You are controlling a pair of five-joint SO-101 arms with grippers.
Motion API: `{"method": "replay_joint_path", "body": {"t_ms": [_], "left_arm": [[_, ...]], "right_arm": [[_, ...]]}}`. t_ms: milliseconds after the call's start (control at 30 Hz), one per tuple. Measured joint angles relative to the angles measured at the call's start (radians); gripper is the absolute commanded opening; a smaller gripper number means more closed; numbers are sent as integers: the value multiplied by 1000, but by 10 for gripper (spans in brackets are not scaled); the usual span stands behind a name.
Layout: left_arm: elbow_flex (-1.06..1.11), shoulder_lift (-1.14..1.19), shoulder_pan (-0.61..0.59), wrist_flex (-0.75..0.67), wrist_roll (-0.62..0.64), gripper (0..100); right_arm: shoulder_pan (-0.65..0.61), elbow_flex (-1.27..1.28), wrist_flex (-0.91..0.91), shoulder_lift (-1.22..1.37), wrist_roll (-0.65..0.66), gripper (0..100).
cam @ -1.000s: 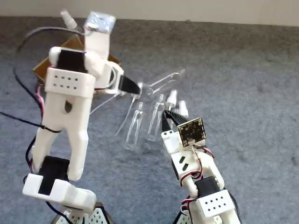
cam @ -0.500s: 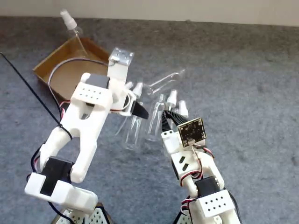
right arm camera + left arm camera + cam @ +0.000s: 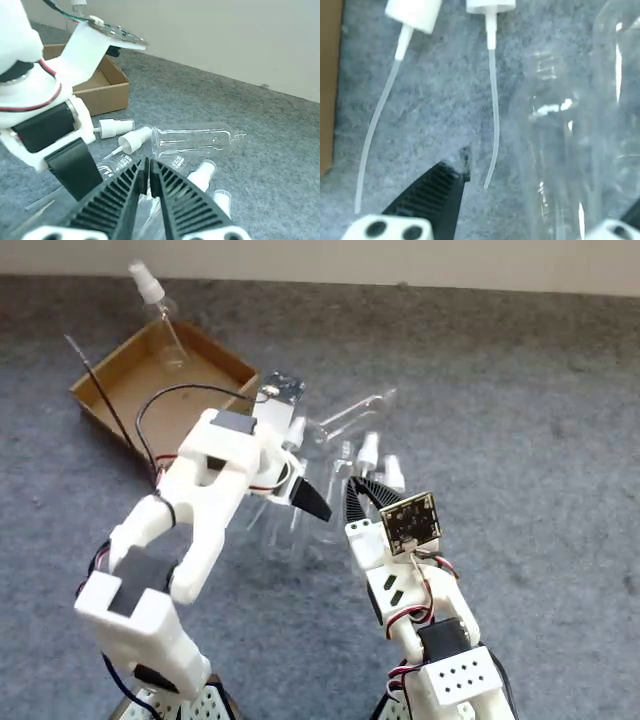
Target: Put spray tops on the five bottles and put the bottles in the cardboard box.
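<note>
**A:** Where is the cardboard box [image 3: 100, 398]?

**B:** At the far left of the grey worktop [image 3: 520, 390]. A topped bottle [image 3: 150, 285], its white sprayer fitted, stands tilted in the box's far corner.

**A:** And the left gripper [image 3: 298, 500]?

**B:** Low over the cluster of bottles in the middle, near the box's nearest corner. It is spread wide. In the left wrist view a clear bottle [image 3: 570, 140] lies on the worktop between the two sides, and I cannot tell whether either one touches it.

**A:** What lies next to that bottle?

**B:** Two loose spray tops [image 3: 415, 10] with long dip tubes, flat on the worktop. They lie between the bottle and the brown edge of the box.

**A:** The right gripper [image 3: 351, 486]?

**B:** Just beside the left one, pointing into the same cluster. Its black ribbed fingers [image 3: 122, 195] are pressed almost together with nothing between them.

**A:** Any other bottles?

**B:** A capless bottle [image 3: 192, 140] lies on its side beyond both grippers, with its threaded neck bare. Two more white spray heads [image 3: 202, 172] lie just past the right fingertips, among clear bottles. I cannot tell whether they are seated on those bottles.

**A:** Any print to read?

**B:** The bottles look clear all over. The small camera board [image 3: 412, 520] on the right wrist carries marks too small to read.
</note>
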Motion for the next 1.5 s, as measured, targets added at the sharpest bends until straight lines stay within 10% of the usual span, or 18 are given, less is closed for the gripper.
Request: {"method": "replay_joint_path", "body": {"t_ms": [500, 1500], "left_arm": [[-110, 143, -23, -9, -3, 248], [-104, 160, -37, 78, -9, 245]], "right_arm": [[0, 2, 0, 0, 0, 5], [0, 2, 0, 0, 0, 5]]}}
